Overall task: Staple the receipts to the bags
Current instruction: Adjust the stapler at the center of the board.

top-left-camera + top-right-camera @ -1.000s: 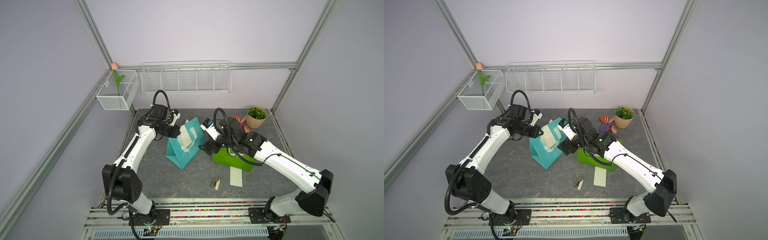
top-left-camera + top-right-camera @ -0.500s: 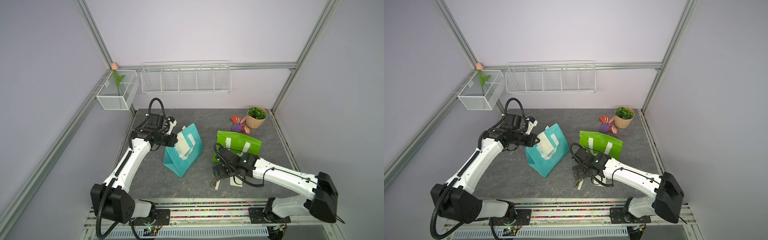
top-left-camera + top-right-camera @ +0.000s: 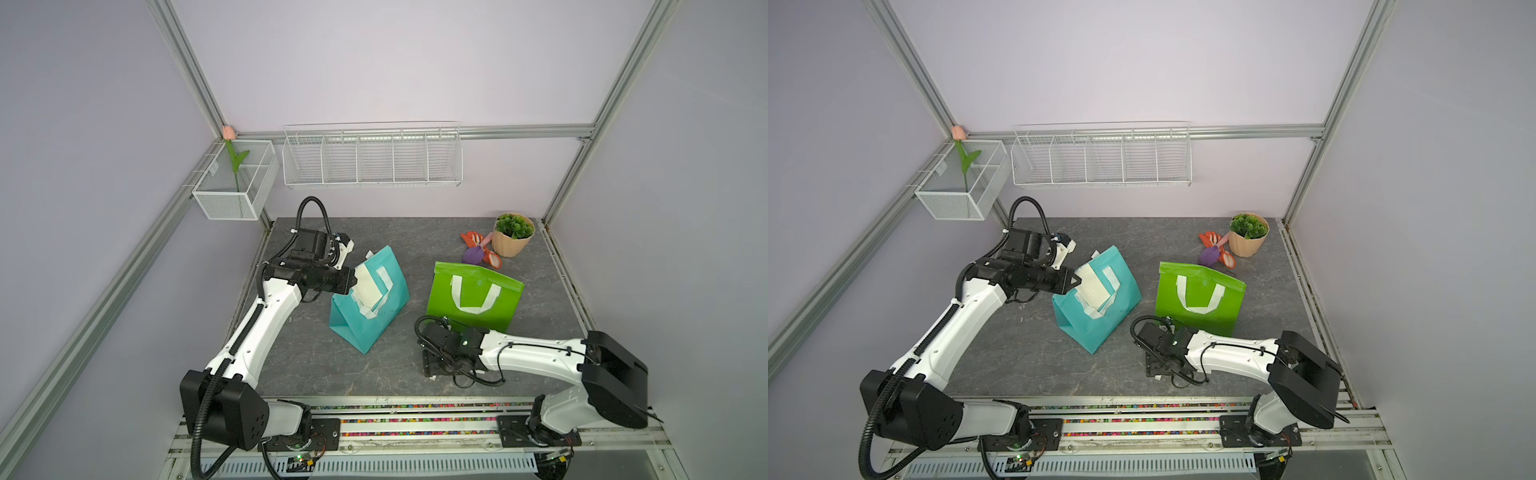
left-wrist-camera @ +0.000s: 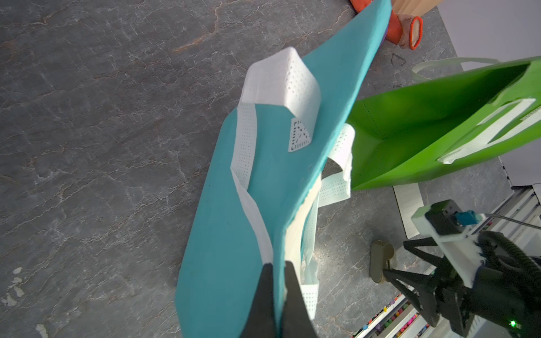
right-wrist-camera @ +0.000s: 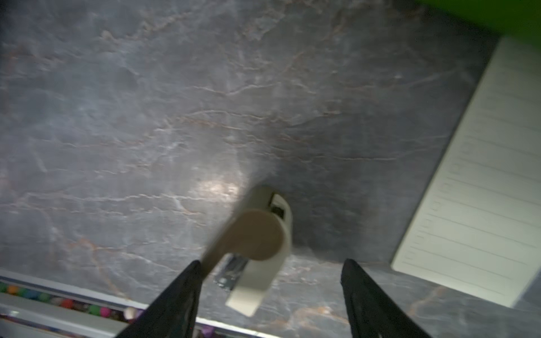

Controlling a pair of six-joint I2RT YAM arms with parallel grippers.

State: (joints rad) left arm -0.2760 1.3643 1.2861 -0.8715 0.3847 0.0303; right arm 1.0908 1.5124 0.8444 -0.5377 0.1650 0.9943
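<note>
The first receipt (image 3: 368, 286) lies against the upper face of the teal bag (image 3: 365, 328), which sits at about 9 o'clock from the table's centre in both top views. The bag's top edge is clamped, the receipt apparently with it, by the fully closed left gripper (image 4: 278, 278). The second receipt (image 5: 471, 204) lies on the table (image 3: 307, 365) at about 5 o'clock, just in front of the green bag (image 3: 473, 291), which sits at 3 o'clock. Just beside that sheet the beige stapler (image 5: 257, 240) is straddled by the right gripper (image 5: 272, 262). Its jaws are spread wide, and nothing is gripped yet.

The step in hand is judged to be the pickup of the stapler. The jaws would best be closed across the body's sides, behind the mouth, so that the lever is not pressed early and the throat is left free for the bag's edge. The left clamp should be kept firm so that paper and fabric are held aligned.

No brand or word can be read. Only ruled lines and small boxes are seen on the second receipt.
</note>
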